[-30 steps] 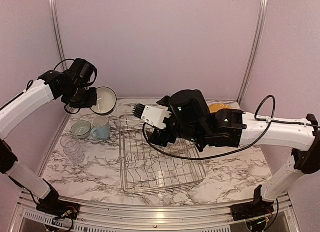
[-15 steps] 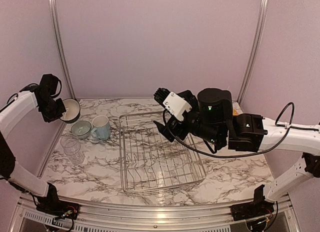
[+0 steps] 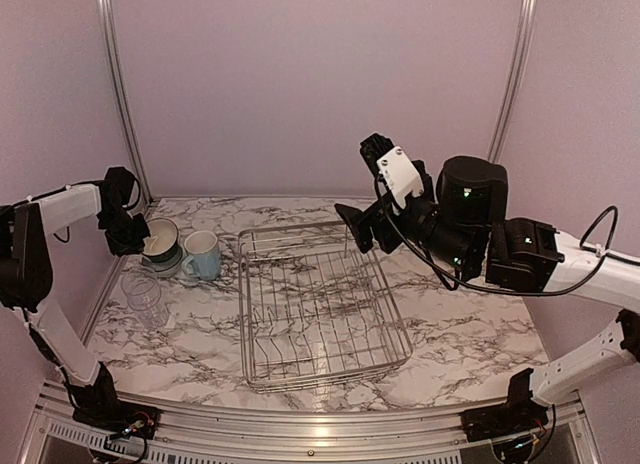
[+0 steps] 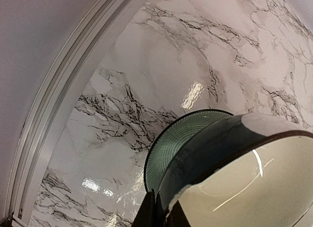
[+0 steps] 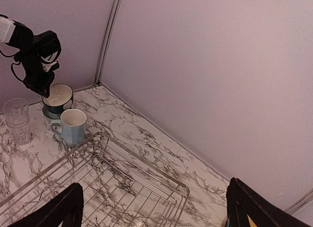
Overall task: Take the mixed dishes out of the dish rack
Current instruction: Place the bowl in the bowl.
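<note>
Top external view shows the rectangular silver wire dish rack (image 3: 243, 314) holding nothing, the left gripper (image 3: 143, 246) clamped on the dark-teal-and-white bowl (image 3: 160, 237) above the grey-green bowl (image 4: 181, 139) beside the light blue mug (image 3: 202, 254), right gripper (image 3: 363, 184) spread empty: seemingly only release remains.

Top external looks down from behind over the whole table (image 3: 480, 334); left wrist sits close above the dark-teal-and-white bowl (image 4: 244, 188); right wrist, held high, faces the back-left corner, sharing that bowl and the dish rack (image 5: 142, 161)
</note>
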Available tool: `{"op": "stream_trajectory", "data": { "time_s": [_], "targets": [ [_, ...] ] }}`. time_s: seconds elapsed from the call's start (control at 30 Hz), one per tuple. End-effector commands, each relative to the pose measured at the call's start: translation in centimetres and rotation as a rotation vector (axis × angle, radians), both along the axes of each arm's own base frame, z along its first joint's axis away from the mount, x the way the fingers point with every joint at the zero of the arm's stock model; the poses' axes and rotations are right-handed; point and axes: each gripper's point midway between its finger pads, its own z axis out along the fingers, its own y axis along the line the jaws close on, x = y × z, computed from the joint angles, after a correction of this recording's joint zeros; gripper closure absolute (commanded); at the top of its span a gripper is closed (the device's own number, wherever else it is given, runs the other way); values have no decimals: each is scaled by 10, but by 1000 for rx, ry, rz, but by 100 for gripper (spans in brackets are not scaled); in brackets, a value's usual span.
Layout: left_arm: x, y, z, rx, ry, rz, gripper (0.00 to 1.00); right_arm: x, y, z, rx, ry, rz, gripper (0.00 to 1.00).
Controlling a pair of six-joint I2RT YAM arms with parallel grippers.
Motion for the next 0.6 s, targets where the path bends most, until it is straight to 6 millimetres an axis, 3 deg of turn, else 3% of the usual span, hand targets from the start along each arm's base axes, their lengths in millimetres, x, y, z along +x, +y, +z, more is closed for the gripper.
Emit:
{"op": "stream_trajectory", "data": {
  "time_s": [0.0,0.2,0.4,0.57],
  "targets": [
    [23,4,12,19,-76,-10,100,0,-13,22,116,-2,-5,1],
    [25,5,-2,33,-41,-24,99,-2,-25,25,151,-3,-18,1],
    [21,3,-14,26,-15,-39,89,-1,-32,27,167,-3,-33,1],
    [20,5,-9,36,-20,-40,78,1,-36,31,186,-10,-42,1]
  ]
}}
